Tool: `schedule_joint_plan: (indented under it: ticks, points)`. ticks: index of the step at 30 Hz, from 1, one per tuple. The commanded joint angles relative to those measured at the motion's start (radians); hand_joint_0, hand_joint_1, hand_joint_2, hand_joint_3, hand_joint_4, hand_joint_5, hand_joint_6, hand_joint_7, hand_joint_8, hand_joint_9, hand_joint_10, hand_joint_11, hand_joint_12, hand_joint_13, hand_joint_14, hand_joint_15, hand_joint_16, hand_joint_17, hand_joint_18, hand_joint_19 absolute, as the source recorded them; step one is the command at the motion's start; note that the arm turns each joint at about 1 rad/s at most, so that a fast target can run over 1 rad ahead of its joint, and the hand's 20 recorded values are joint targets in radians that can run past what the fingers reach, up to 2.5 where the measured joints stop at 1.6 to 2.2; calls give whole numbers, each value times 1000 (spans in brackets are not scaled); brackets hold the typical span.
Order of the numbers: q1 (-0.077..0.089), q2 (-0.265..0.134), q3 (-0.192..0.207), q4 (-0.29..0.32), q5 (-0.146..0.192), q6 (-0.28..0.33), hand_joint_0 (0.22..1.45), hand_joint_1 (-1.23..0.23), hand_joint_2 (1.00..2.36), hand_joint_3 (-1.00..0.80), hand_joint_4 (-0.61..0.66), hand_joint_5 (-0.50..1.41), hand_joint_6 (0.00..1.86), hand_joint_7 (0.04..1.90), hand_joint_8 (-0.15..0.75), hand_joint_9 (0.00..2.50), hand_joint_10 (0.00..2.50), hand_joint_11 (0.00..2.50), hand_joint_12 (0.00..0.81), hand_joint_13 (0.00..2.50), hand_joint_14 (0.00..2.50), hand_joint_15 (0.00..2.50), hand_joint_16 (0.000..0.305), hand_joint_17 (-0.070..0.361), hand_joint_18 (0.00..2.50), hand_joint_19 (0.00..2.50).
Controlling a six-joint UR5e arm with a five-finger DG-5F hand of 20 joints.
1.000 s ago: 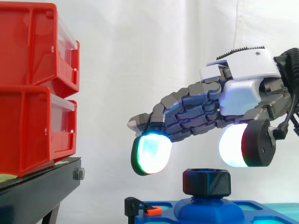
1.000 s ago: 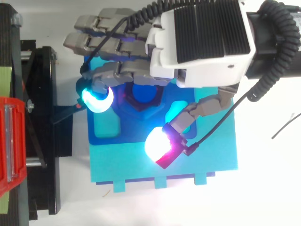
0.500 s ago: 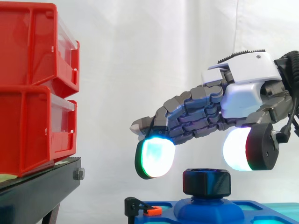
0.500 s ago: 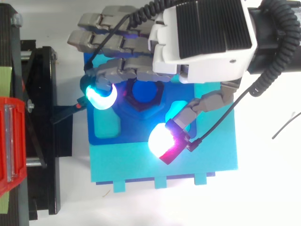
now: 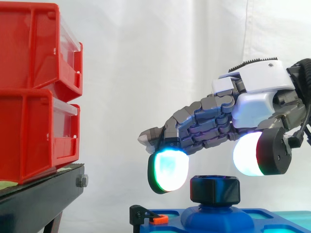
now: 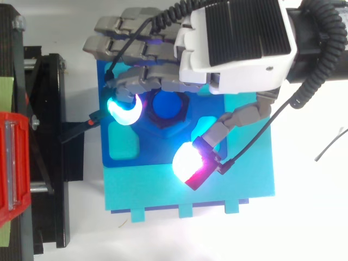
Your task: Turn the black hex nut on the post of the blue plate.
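Item under inspection: the black hex nut [image 5: 215, 189] sits upright on the blue post [image 5: 216, 217] that rises from the blue plate [image 6: 239, 185]. In the top view the post's round blue end shows in the middle of the nut.

Robot hand [image 5: 252, 104]: it is spread open above the nut and has hold of nothing. The fingers reach out past the nut toward the view's left, only slightly bent. One glowing cyan fingertip [image 5: 168, 170] hangs down to the nut's level just beside its left face, and a narrow gap shows between them in the side view. Contact cannot be confirmed from above. The thumb's white pad [image 5: 249, 154] is above the nut's right shoulder and clear of it. In the top view it lies well off the nut, toward the plate's near edge.

Containers: two red bins, the upper bin [image 5: 34, 46] stacked on the lower bin [image 5: 31, 133], stand on the black stand [image 5: 41, 199], well to the left of the nut. Each has a clear front panel. Their contents cannot be made out through the red walls.

Other: a small orange clip [image 5: 158, 220] sits at the plate's edge, left of and below the nut. A shallow teal recess [image 6: 124, 142] in the plate lies beside the nut.
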Motion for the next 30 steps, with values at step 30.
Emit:
schedule_joint_plan:
  ticks: [30]
  points:
    - [-22, 1, 0, -18, -25, 0, 355, -605, 1000, -500, 267, -252, 503, 1006, 219, 0, 0, 0, 395, 22, 0, 0, 56, 126, 0, 0]
